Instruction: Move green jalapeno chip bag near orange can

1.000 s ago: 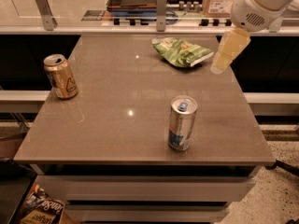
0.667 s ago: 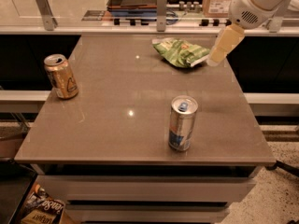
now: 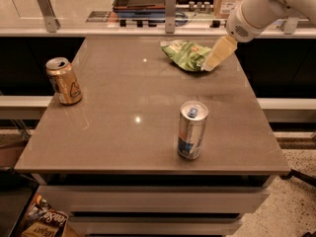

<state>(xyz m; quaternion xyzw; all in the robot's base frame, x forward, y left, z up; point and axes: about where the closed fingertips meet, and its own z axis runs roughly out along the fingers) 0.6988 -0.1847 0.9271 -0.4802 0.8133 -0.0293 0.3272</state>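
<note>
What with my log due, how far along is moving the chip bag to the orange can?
Nothing done: the green jalapeno chip bag lies at the far right, well apart from the orange can at the left edge. In hand: the tool is above the table, still short of the bag. Left: grasp, carry across, set by the can.

Counter (image 3: 123, 142): smooth grey top, semi-gloss, light glints; green jalapeno chip bag (image 3: 183, 54): crinkled shiny foil; orange can (image 3: 64, 83): glossy metal; slim can (image 3: 191, 132): bright metal; pincer (image 3: 210, 64): matt cream plastic, above the table, still short of the bag.
</note>
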